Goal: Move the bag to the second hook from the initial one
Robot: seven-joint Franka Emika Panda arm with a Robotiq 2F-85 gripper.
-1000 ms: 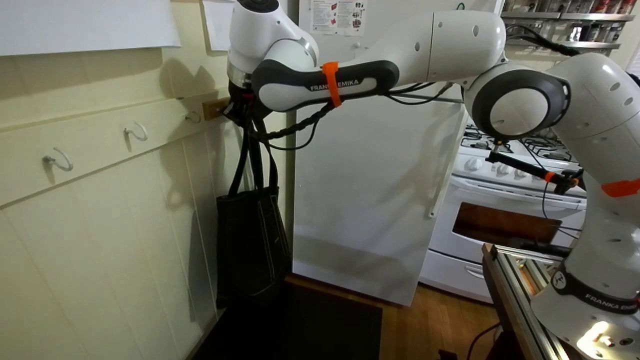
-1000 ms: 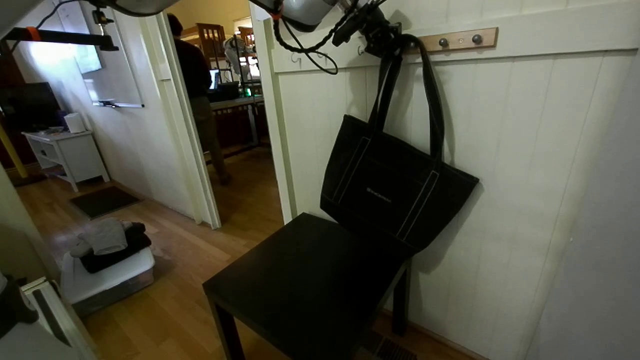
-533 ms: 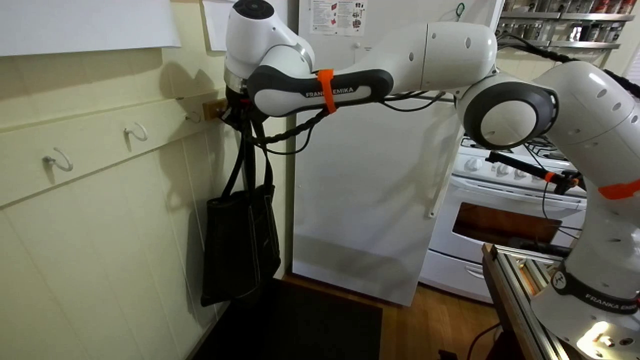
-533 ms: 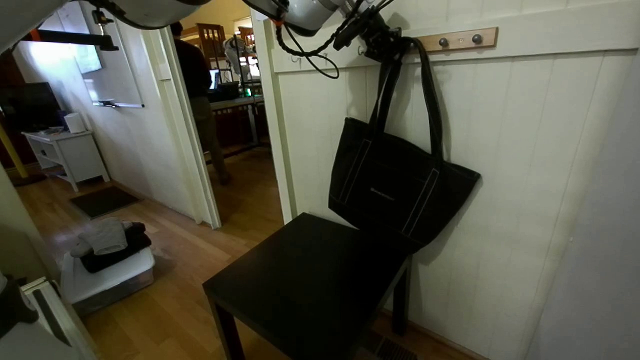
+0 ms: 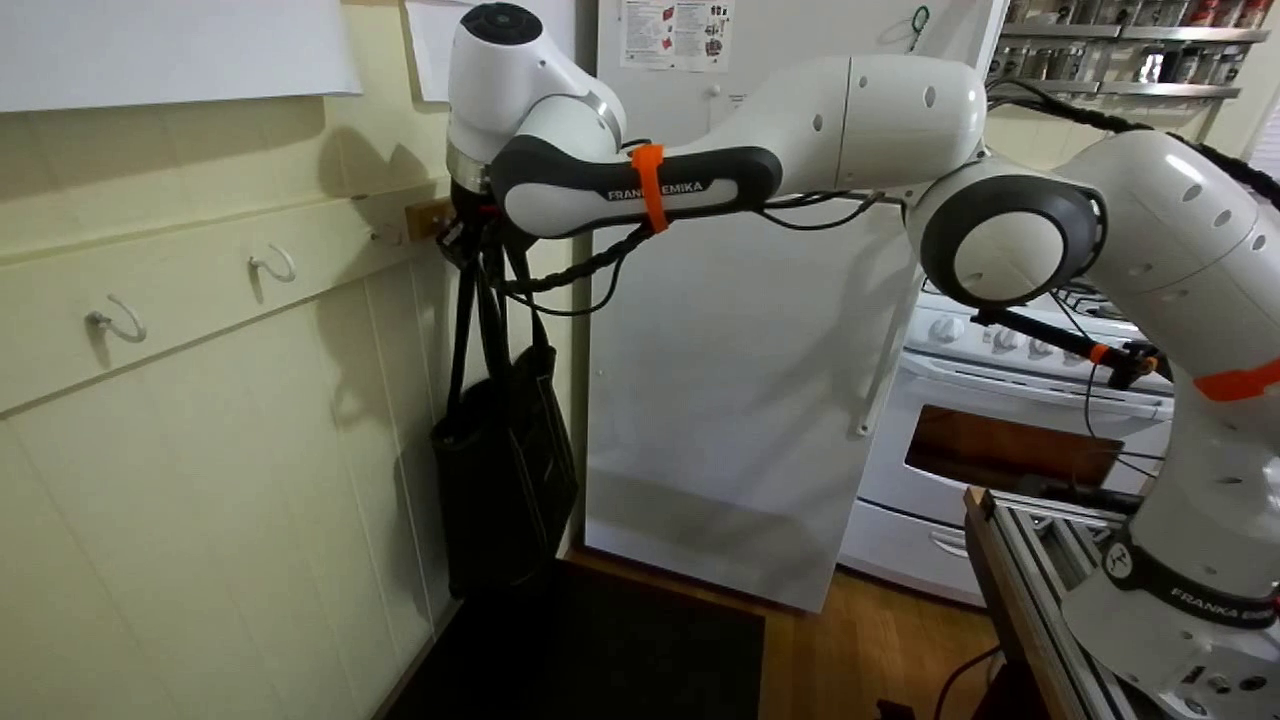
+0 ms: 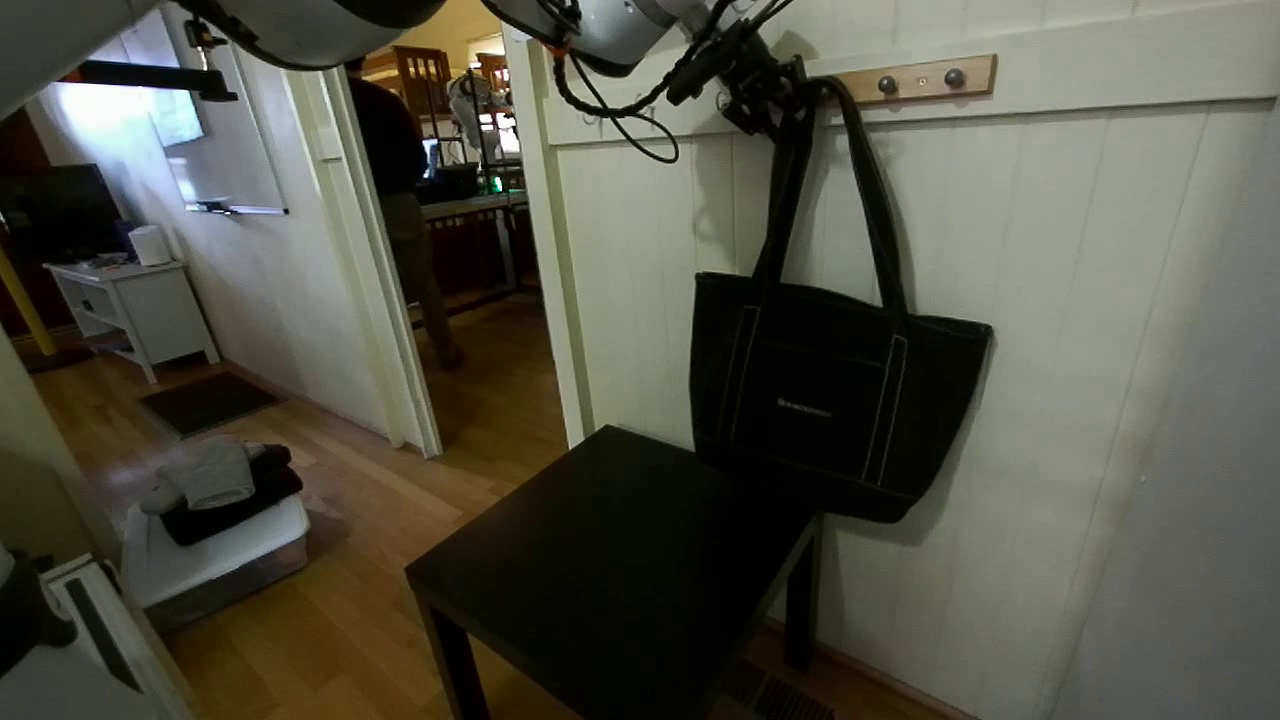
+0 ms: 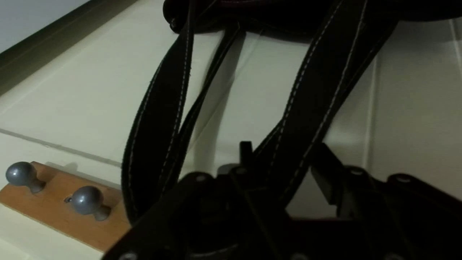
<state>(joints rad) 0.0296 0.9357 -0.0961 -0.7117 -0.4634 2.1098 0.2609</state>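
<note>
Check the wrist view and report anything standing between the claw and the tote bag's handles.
Nothing visible stands between the claw and the black tote bag: in the wrist view, one handle strap runs between the parted fingers. What the bag hangs from I cannot tell; the claw seems to hide that spot.

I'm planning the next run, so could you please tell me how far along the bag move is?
Done: the bag hangs below the wooden knob board. Now: the open gripper has a handle between its fingers. Probably left: backing away; whether the board already bears the bag is hidden.
</note>
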